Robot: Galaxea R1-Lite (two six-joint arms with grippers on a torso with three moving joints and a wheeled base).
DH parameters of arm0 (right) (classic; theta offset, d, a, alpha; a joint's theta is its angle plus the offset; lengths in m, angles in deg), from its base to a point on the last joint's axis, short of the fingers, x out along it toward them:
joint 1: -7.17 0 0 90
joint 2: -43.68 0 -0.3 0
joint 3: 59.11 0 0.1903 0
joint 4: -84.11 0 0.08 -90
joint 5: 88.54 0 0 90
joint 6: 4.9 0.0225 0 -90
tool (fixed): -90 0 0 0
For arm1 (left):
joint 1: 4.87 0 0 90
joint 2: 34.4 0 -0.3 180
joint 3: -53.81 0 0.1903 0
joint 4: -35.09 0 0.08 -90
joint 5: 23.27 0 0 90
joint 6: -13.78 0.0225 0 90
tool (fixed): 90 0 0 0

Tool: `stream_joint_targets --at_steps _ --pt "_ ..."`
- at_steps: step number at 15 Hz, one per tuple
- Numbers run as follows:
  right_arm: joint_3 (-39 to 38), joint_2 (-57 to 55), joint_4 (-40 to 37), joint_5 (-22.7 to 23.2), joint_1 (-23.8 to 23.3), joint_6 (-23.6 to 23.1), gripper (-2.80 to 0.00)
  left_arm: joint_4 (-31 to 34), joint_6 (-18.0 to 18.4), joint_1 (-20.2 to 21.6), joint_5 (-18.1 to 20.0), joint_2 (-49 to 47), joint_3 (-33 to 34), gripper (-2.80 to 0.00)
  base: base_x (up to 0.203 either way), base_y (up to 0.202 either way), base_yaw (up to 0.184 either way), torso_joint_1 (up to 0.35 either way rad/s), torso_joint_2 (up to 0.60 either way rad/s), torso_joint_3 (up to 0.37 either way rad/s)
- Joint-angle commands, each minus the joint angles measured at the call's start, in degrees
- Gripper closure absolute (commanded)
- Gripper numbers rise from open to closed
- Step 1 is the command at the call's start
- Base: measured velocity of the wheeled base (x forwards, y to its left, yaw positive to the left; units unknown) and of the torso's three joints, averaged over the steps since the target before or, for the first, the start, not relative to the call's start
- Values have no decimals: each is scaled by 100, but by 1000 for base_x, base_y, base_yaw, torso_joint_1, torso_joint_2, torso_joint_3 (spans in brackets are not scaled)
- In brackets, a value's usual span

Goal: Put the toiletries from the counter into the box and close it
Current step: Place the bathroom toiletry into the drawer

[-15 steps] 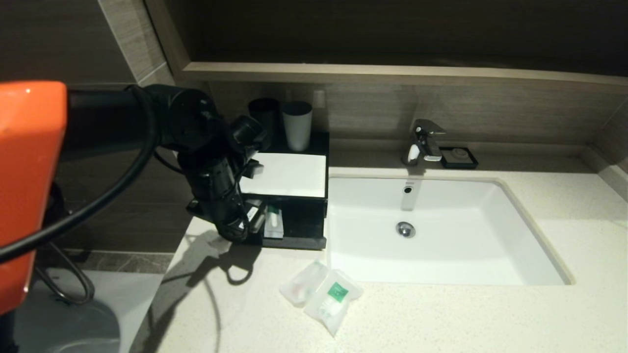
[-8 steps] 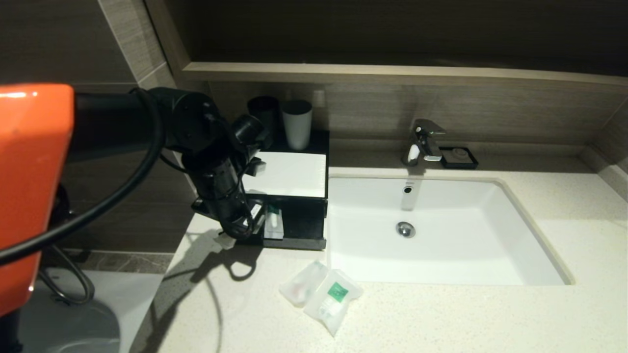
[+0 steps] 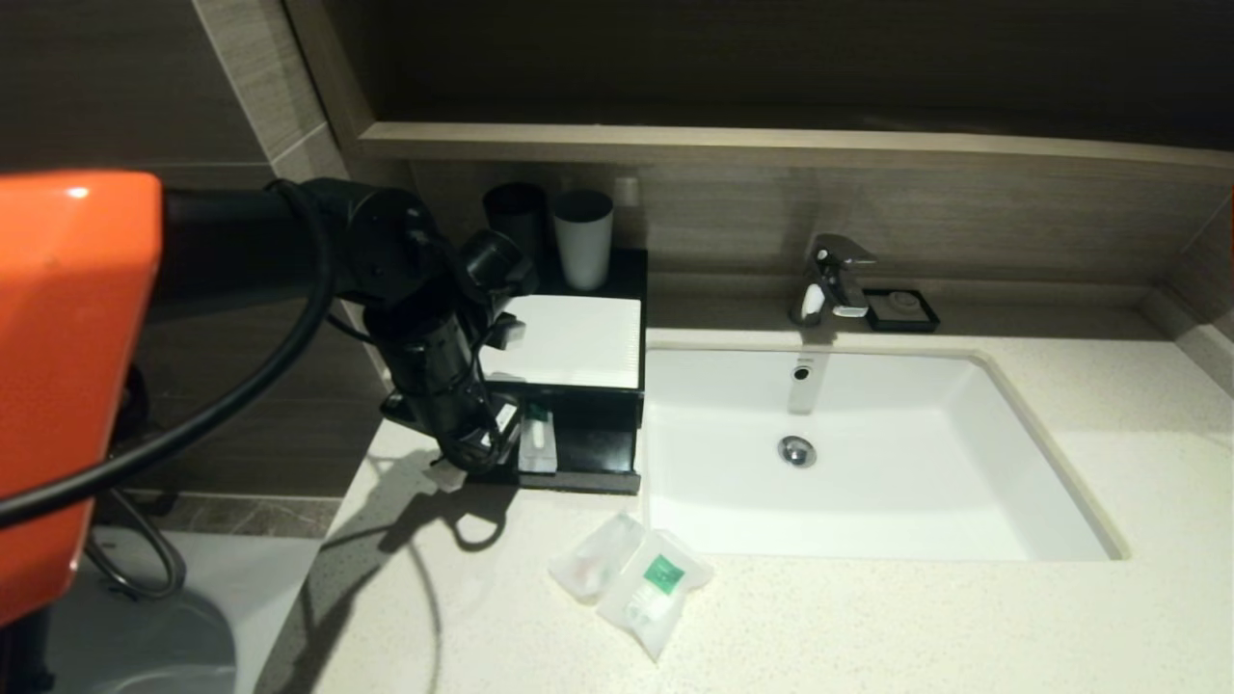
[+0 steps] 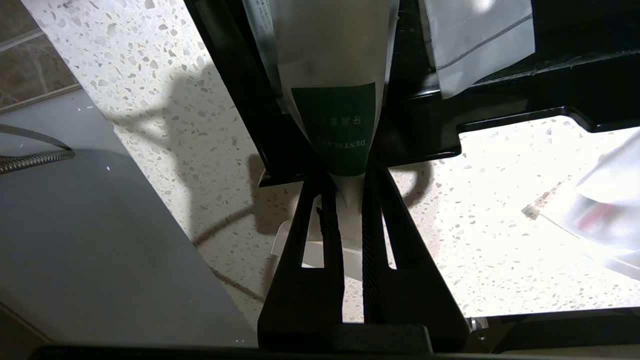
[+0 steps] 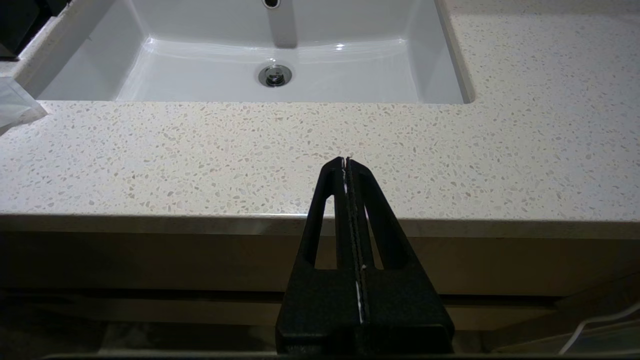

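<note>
L gripper (image 4: 350,200) angled down at black box's open drawer (image 3: 588,453), fingers (image 4: 372,200) pinching long clear green-labelled toothbrush pack (image 4: 332,90); R gripper (image 5: 346,167) fingers pressed together.

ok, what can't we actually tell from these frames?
- Head view: left gripper fingertips and most of the toothbrush pack, hidden by the arm.
- Left wrist view: far end of the pack, cut off by the frame edge.
- Head view: back of the open drawer, under the white top panel.
</note>
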Motion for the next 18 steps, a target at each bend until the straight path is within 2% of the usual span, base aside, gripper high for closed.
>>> stream_joint_targets --at_steps 1,2,3,10,18 --pt "-1 -4 0 2 1 1 0 9 -6 10 -7 -39 1 0 0 0 0 0 0 0" --pt "-1 -4 0 2 1 1 0 9 -10 10 -7 -35 1 0 0 0 0 0 0 0" --pt "0 -4 0 2 1 1 0 9 -6 10 -7 -30 1 -280 0 0 0 0 0 0" --pt "-1 -4 0 2 1 1 0 3 3 10 -7 95 1 -280 0 0 0 0 0 0" --pt "-1 -4 0 2 1 1 0 47 -159 16 -16 509 1 -280 0 0 0 0 0 0"
